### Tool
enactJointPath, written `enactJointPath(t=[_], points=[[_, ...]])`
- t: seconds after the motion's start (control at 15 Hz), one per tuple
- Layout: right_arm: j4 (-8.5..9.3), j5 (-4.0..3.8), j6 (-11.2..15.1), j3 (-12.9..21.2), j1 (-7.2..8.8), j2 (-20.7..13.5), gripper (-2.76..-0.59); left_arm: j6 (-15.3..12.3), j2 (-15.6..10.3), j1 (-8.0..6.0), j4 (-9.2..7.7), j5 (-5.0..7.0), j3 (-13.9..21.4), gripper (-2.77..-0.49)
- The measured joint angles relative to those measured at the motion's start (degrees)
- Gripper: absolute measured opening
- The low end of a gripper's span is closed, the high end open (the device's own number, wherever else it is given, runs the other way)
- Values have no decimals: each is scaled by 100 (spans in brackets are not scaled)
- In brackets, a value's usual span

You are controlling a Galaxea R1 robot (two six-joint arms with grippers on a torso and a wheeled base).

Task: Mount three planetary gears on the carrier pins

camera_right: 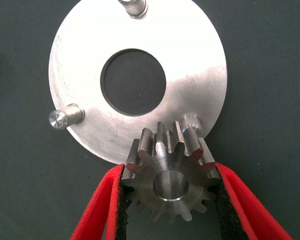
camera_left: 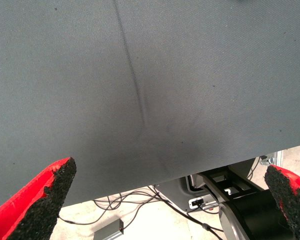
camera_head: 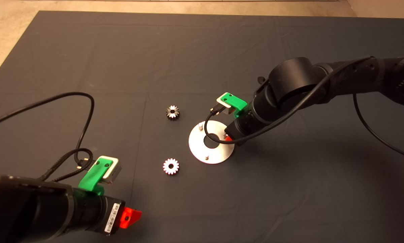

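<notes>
So the small silver toothed metal gear (camera_right: 171,182) is pinched between the right gripper (camera_right: 171,200)'s red fingers with black pads, hanging just off the rim of the flat shiny metal disc with the big centre hole (camera_right: 190,55), right next to one of its short silver pins (camera_right: 191,121). Its bore doesn't look lined up over that pin yet, as far as I can tell. All three pins look bare.

My guess: it's solid steel, so stiff, a bit heavy for its size and slick. Gripping across the teeth like this seems right, since it leaves the hole free.

The two other gears, a darker one (camera_head: 172,111) and a shinier one (camera_head: 171,166), lie on the dark mat (camera_head: 202,50) near the disc, neither touching it.

The left gripper (camera_left: 170,200) is parked at the mat's near-left corner, fingers spread wide, holding nothing.
</notes>
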Motion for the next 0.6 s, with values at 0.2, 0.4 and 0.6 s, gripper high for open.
enactJointPath(t=[0.2,0.4,0.6], points=[[-1,1,-102,-117,-2,38,-237,1,-2,0,-1,0,0,-51],[-1,-12,-215,-219,-2,32,-236,0,-5,0,-2,0,0,-51],[-1,-13,-231,-219,-2,32,-237,0,-6,0,0,0,0,-51]])
